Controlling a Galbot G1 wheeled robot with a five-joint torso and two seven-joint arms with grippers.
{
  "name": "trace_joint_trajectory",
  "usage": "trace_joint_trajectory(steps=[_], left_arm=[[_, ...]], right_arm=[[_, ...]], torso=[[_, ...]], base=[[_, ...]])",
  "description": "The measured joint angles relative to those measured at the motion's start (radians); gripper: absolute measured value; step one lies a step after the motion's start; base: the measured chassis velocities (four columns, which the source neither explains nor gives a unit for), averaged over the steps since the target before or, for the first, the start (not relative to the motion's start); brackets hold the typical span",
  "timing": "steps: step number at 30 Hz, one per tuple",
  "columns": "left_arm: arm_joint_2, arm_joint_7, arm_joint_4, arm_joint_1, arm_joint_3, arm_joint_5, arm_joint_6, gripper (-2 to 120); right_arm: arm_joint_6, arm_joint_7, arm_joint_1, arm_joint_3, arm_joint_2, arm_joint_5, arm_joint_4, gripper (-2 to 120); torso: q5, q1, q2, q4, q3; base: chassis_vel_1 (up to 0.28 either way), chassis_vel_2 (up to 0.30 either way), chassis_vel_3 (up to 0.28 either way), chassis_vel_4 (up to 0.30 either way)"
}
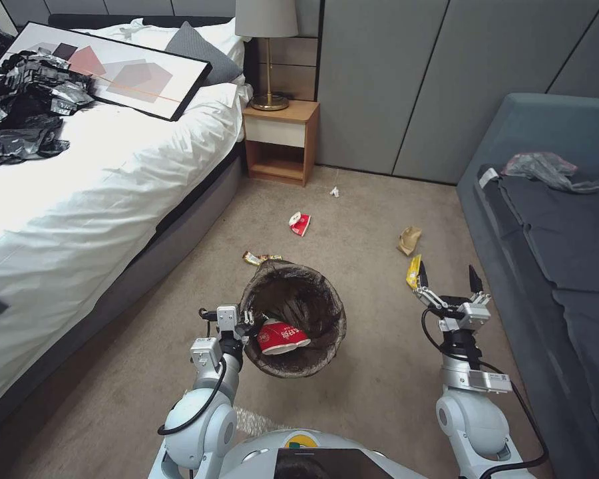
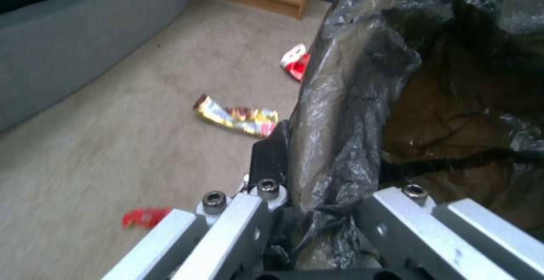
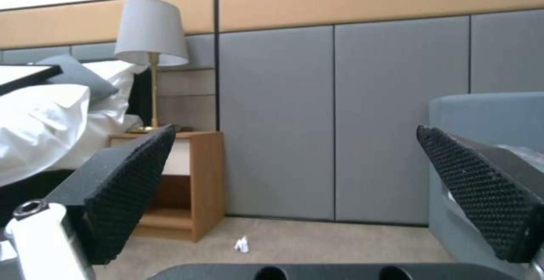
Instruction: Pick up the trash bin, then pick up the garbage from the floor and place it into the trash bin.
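Bin (image 1: 293,319): one, held off the carpet (image 1: 373,199) at its near-left rim; tilted, mouth turned up and toward the head camera, long axis leaning away toward the nightstand (image 1: 281,141).
Liner: dark bag folded over the rim, bunched between the left tool's fingers in the left wrist view.
Left tool (image 1: 246,324): pressed together on the bin rim and liner, at the bin's left edge.
Right tool (image 1: 450,277): spread wide, pinching nothing, raised to the right of the bin, close by the sofa (image 1: 552,219); fingers pointing ahead toward the wall.
Cups: two seen. One (image 1: 283,336) red and white, lying on its side inside the bin, long axis across the bin. One (image 1: 299,223) on the carpet beyond the bin, also on its side.
Wrappers: two seen on the carpet. One multicoloured (image 1: 259,258), just behind the bin's far rim, lying crosswise. One yellow (image 1: 413,271), just left of the right tool's left finger, long axis running away from the robot.
Paper bag (image 1: 409,240): one, tan, crumpled, beyond the yellow wrapper.
Tissue (image 1: 335,192): one, white, near the nightstand foot.
Red scrap (image 2: 144,217): one, small, on the carpet in the left wrist view; kind cannot be told.
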Motion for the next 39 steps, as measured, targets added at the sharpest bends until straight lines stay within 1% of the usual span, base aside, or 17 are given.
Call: trace_joint_trajectory(steps=[3,5,7,9,11,12,13,17,19,20,24,25,26,29,33,39], left_arm=[[0.0,0.0,0.0,0.001,0.001,0.001,0.0,3],[0.0,0.0,-0.001,0.002,0.002,0.002,0.0,3],[0.0,0.0,-0.001,0.002,0.002,0.003,0.0,3],[0.0,0.0,-0.001,0.002,0.003,0.003,-0.001,3],[0.0,0.0,-0.001,0.002,0.004,0.003,-0.001,3],[0.0,0.0,-0.001,0.002,0.003,0.004,-0.001,3],[0.0,0.0,-0.001,0.002,0.003,0.004,-0.001,3],[0.0,0.0,-0.001,0.002,0.004,0.004,-0.001,3],[0.0,0.0,-0.001,0.002,0.003,0.004,-0.002,3],[0.0,0.0,-0.001,0.002,0.003,0.004,-0.002,3],[0.0,0.0,-0.001,0.002,0.003,0.004,-0.002,3],[0.0,0.0,0.0,0.001,0.003,0.004,-0.002,3],[0.0,0.0,0.001,0.001,0.003,0.004,-0.002,3],[0.0,0.0,0.002,0.001,0.003,0.004,-0.002,3],[-0.001,0.0,0.002,0.002,0.004,0.005,-0.002,3],[-0.001,0.0,0.002,0.002,0.004,0.005,-0.002,3]], right_arm=[[0.0,0.0,0.0,0.002,-0.001,0.001,0.0,100],[0.0,0.0,0.0,0.003,-0.001,0.002,0.0,100],[0.0,-0.001,0.0,0.004,-0.001,0.002,0.0,100],[0.001,-0.001,0.0,0.005,-0.001,0.001,-0.001,100],[0.001,-0.001,0.0,0.006,-0.001,0.001,-0.002,100],[0.002,-0.001,0.001,0.006,-0.001,0.001,-0.004,100],[0.006,-0.004,0.002,0.006,-0.001,0.001,-0.007,100],[0.009,-0.013,0.005,0.008,-0.002,0.0,-0.012,100],[0.01,-0.014,0.007,0.009,-0.002,-0.001,-0.014,100],[0.015,-0.015,0.01,0.01,-0.002,-0.006,-0.02,100],[0.048,-0.001,0.029,0.01,0.0,-0.036,-0.041,100],[0.062,0.007,0.04,0.01,0.001,-0.061,-0.05,100],[0.067,0.009,0.043,0.012,0.001,-0.073,-0.054,100],[0.072,0.01,0.049,0.015,0.001,-0.092,-0.062,100],[0.074,0.01,0.049,0.017,0.001,-0.096,-0.064,100],[0.071,0.01,0.049,0.017,0.0,-0.097,-0.064,100]], torso=[[-0.0003,0.0,0.0,-0.0003,0.0],[-0.0001,0.0,0.0,0.0003,0.0],[0.0001,0.0,0.0,0.0002,0.0],[-0.0007,0.0,0.0,-0.0002,0.0],[0.0001,0.0,0.0,-0.0003,0.0],[0.0005,0.0,0.0,0.0003,0.0],[-0.0005,0.0,0.0,0.0002,0.0],[0.0001,0.0,0.0,-0.0001,0.0],[-0.0006,0.0,0.0,0.0001,0.0],[-0.0001,0.0,0.0,0.0,0.0],[-0.0003,0.0,0.0,-0.0001,0.0],[0.0001,0.0,0.0,0.0006,0.0],[-0.0004,0.0,0.0,0.0002,0.0],[0.0,0.0,0.0,0.0003,0.0],[-0.0002,0.0,0.0,-0.0002,0.0],[-0.0003,0.0,0.0,-0.0001,0.0]], base=[[-0.247,0.248,0.242,-0.257],[-0.276,0.286,0.265,-0.286],[-0.291,0.304,0.279,-0.304],[-0.309,0.296,0.299,-0.296],[-0.309,0.298,0.322,-0.31],[-0.328,0.317,0.322,-0.298],[-0.328,0.318,0.33,-0.298],[-0.314,0.313,0.323,-0.317],[-0.307,0.322,0.325,-0.311],[-0.314,0.31,0.288,-0.311],[-0.293,0.26,0.283,-0.282],[-0.249,0.248,0.185,-0.226],[-0.155,0.25,0.185,-0.226],[-0.13,0.166,0.124,-0.139],[0.006,0.001,0.012,-0.019],[0.034,-0.031,-0.032,0.018]])
